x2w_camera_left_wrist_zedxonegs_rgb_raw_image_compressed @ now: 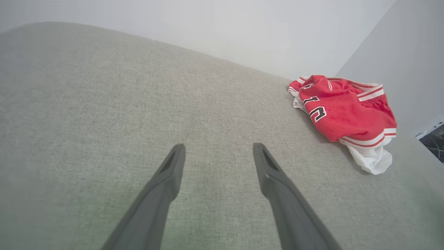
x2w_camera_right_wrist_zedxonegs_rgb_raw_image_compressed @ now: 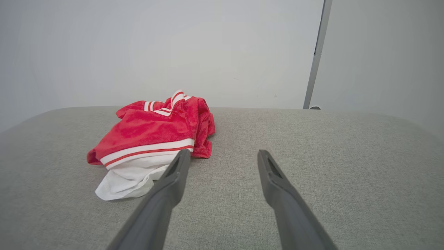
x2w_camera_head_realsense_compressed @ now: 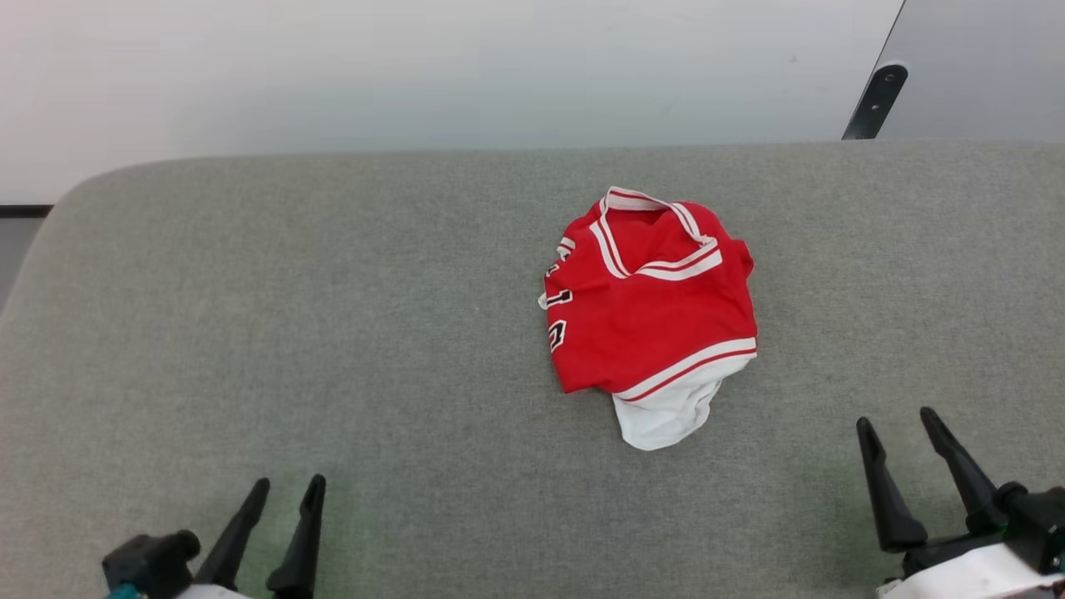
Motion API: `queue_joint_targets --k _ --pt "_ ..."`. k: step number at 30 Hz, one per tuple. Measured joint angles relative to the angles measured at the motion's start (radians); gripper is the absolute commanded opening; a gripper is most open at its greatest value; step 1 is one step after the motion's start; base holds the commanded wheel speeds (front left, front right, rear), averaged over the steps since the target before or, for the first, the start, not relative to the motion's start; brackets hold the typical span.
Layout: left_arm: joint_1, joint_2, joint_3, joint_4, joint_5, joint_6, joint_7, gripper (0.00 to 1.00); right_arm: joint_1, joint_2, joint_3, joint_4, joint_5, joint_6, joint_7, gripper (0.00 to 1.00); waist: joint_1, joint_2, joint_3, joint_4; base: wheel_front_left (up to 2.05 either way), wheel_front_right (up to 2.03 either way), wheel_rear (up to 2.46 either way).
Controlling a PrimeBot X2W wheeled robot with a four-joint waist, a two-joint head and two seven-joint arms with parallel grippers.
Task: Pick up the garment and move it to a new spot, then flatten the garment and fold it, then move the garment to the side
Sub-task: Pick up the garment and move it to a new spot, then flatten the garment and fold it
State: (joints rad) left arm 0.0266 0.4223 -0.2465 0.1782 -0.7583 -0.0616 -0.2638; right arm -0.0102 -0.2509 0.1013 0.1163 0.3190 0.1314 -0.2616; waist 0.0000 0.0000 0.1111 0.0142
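With both pairs of my jaws spread and empty and the crumpled jersey (x2w_camera_head_realsense_compressed: 653, 312) lying on the tabletop (x2w_camera_head_realsense_compressed: 333, 333) nearer my right, I reckon pickup comes first: reach over and pinch it.

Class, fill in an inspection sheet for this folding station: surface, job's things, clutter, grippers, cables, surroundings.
Surface: grey woven-fabric padded tabletop, flat, rounded far-left corner.
Job's things: red jersey shirt with white sleeve and striped trim, crumpled in a heap right of centre, white sleeve toward the robot.
Clutter: nothing seen.
Grippers: left gripper and right gripper both open and empty, fingers apart from the shirt; the right one is nearer it.
Cables: nothing sure; dark patch at the left wrist view's edge, too small to tell.
Surroundings: pale wall behind; dark metal post at far right.
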Motion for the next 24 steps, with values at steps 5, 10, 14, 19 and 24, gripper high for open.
queue_joint_targets --k 5,10,14,19,24 --pt "0.029 -0.071 0.092 -0.049 0.158 0.000 0.000 1.00 -0.020 -0.025 0.007 0.009 0.029 0.000 0.000 1.00 0.0000 0.0000 0.005 0.005 0.00 0.00 0.00" --pt "0.050 -0.151 0.185 -0.126 0.309 -0.017 0.000 1.00 -0.043 -0.054 0.019 0.012 0.052 0.000 0.000 1.00 0.0000 0.0000 0.012 0.015 0.00 0.00 0.00" --pt "0.068 -0.205 0.220 -0.140 0.372 -0.037 0.000 1.00 -0.074 -0.087 0.065 0.022 0.080 0.000 0.000 1.00 0.0000 0.0000 0.015 0.029 0.00 0.00 0.00" --pt "0.073 -0.245 0.239 -0.135 0.401 -0.057 0.000 1.00 -0.131 -0.150 0.182 0.077 0.120 0.000 0.056 1.00 0.0000 0.0000 0.014 0.050 0.00 0.00 0.00" --pt "0.071 -0.268 0.244 -0.137 0.425 -0.063 0.000 1.00 -0.218 -0.183 0.314 0.086 0.158 0.000 0.256 1.00 0.0000 0.0000 0.011 0.072 0.00 0.00 0.00"
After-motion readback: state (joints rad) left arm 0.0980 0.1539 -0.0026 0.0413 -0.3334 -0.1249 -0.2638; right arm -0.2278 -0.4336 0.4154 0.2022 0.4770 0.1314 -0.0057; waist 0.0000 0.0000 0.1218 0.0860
